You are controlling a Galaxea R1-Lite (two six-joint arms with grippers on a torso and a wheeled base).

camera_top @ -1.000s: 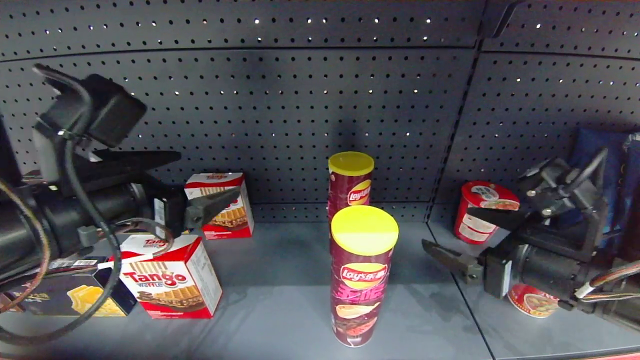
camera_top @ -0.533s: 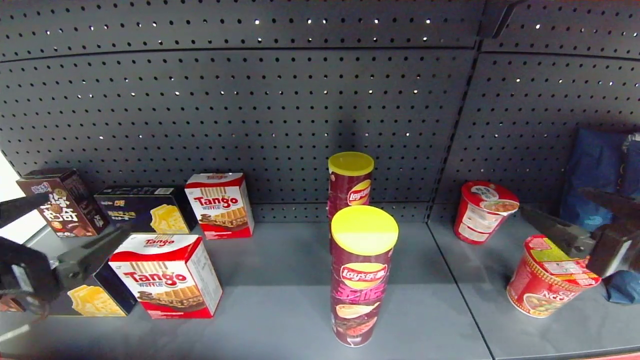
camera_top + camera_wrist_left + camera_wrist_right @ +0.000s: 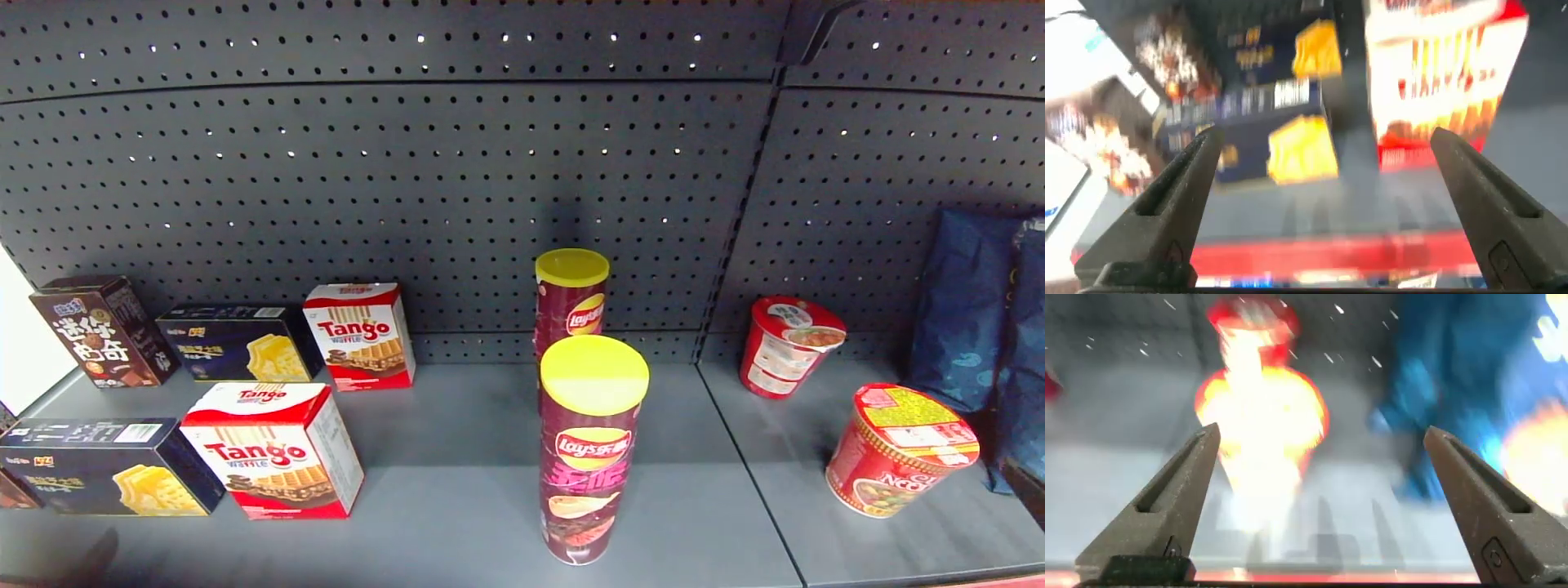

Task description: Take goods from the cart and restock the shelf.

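Observation:
The grey shelf [image 3: 457, 490] holds two tall chip cans with yellow lids, one in front [image 3: 592, 449] and one behind [image 3: 571, 298]. Two red-and-white wafer boxes [image 3: 277, 453] [image 3: 359, 335] stand at the left among dark boxes [image 3: 106, 478] [image 3: 237, 351]. At the right are two red cup noodles [image 3: 898, 449] [image 3: 788, 343]. My left gripper [image 3: 1324, 135] is open and empty, back from a dark box [image 3: 1290, 139] and a wafer box [image 3: 1437, 82]. My right gripper [image 3: 1323, 431] is open and empty, facing a cup noodle [image 3: 1261, 416].
Blue bags [image 3: 971, 310] lean against the pegboard back wall [image 3: 457, 188] at the far right. A brown box [image 3: 102, 331] stands at the far left. A divider line [image 3: 735, 425] splits the shelf. Bare shelf floor lies on either side of the front can.
Both arms have drawn back out of the head view, the left one leftward and the right one rightward. The goods on the shelf have stayed in place.

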